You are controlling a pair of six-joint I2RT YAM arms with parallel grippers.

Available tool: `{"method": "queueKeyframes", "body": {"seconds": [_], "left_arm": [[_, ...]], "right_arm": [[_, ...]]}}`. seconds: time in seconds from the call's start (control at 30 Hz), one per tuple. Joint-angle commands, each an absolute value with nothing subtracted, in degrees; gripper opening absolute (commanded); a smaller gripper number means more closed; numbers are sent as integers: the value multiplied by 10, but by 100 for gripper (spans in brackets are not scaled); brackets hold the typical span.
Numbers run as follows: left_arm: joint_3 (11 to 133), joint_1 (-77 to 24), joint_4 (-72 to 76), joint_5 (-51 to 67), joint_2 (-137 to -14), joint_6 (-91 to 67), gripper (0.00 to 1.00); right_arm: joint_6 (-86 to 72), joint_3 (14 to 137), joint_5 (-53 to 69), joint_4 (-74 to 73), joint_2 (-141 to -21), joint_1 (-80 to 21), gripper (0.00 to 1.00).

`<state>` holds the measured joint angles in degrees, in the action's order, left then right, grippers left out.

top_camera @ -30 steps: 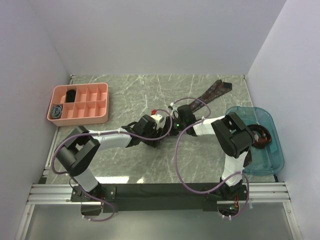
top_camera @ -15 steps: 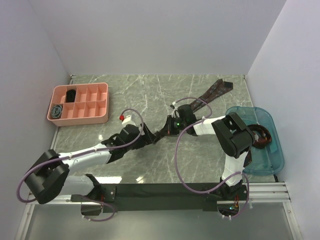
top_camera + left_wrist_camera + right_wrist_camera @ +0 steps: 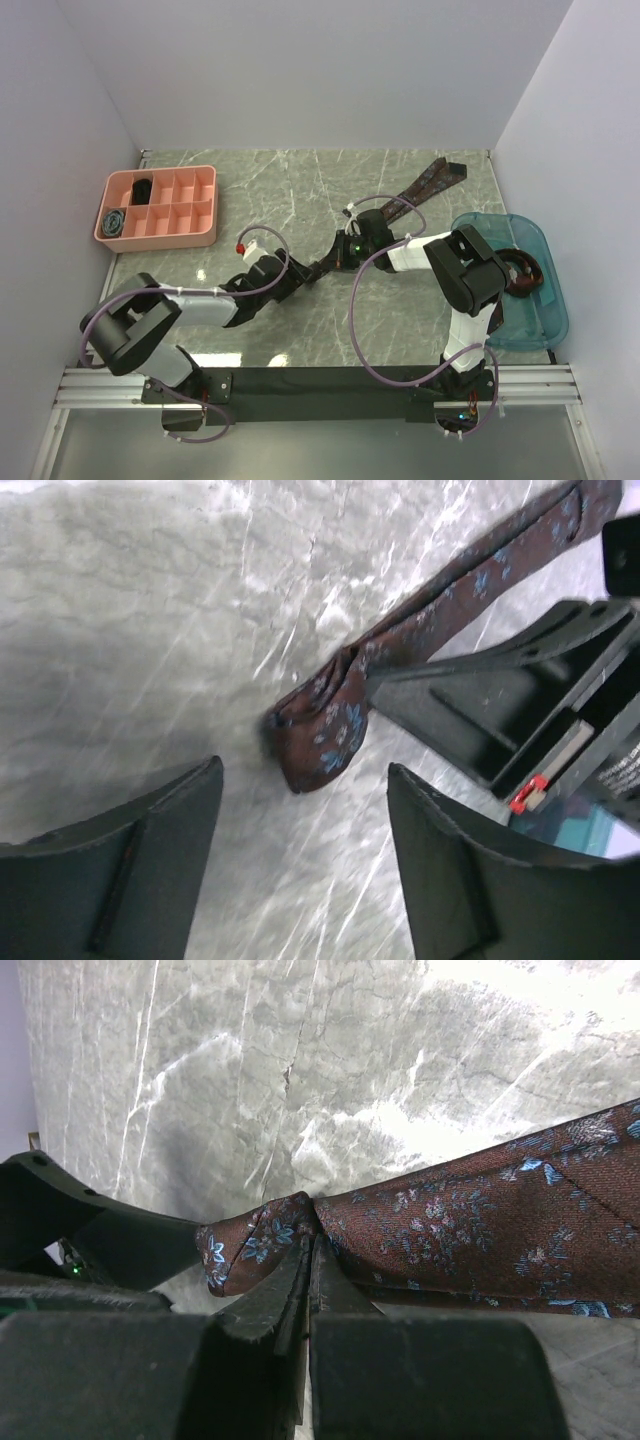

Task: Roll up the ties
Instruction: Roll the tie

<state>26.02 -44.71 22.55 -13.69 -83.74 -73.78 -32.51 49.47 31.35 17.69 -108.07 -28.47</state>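
Note:
A dark maroon tie with small blue flowers point(image 3: 420, 186) lies as a long strip from the back right toward the middle of the marble table. Its near end is folded over into a small lump point(image 3: 322, 732) point(image 3: 255, 1245). My right gripper point(image 3: 336, 257) point(image 3: 313, 1252) is shut, its tips pressed on the tie just behind that fold. My left gripper point(image 3: 297, 281) point(image 3: 305, 855) stands open a little short of the folded end, nothing between its fingers point(image 3: 150, 865). A black coil point(image 3: 143, 188) and a grey-blue coil point(image 3: 115, 221) sit in the pink tray.
The pink compartment tray point(image 3: 160, 238) stands at the back left. A blue bin point(image 3: 548, 255) at the right edge holds another dark tie point(image 3: 521, 272). Purple cables loop off both arms. White walls close the back and both sides.
My left gripper has turned almost in place beside the right gripper and now stands open off the folded end. The right gripper and the tie have stayed put.

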Motion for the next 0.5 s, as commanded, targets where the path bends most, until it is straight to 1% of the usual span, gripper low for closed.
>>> {"method": "queueKeyframes", "body": {"seconds": [0.0, 0.03, 0.07, 0.1, 0.17, 0.2, 0.47], "left_arm": [[272, -447, 275, -160, -867, -759, 72], [272, -447, 279, -163, -872, -762, 71], [270, -447, 290, -166, -880, -763, 67], [270, -448, 293, -170, -883, -765, 65], [273, -448, 298, -174, -896, -763, 63], [276, -448, 299, -173, -901, -764, 60], [270, -447, 338, -154, -942, -780, 57]], "right_arm": [[-301, 471, 246, 119, -1092, -273, 0], [-301, 471, 247, 119, -1092, -273, 0], [-302, 471, 247, 119, -1092, -273, 0], [-302, 470, 247, 119, -1092, -272, 0], [-302, 470, 248, 120, -1092, -273, 0], [-302, 470, 249, 120, -1092, -273, 0], [-303, 469, 251, 120, -1092, -272, 0]]}}
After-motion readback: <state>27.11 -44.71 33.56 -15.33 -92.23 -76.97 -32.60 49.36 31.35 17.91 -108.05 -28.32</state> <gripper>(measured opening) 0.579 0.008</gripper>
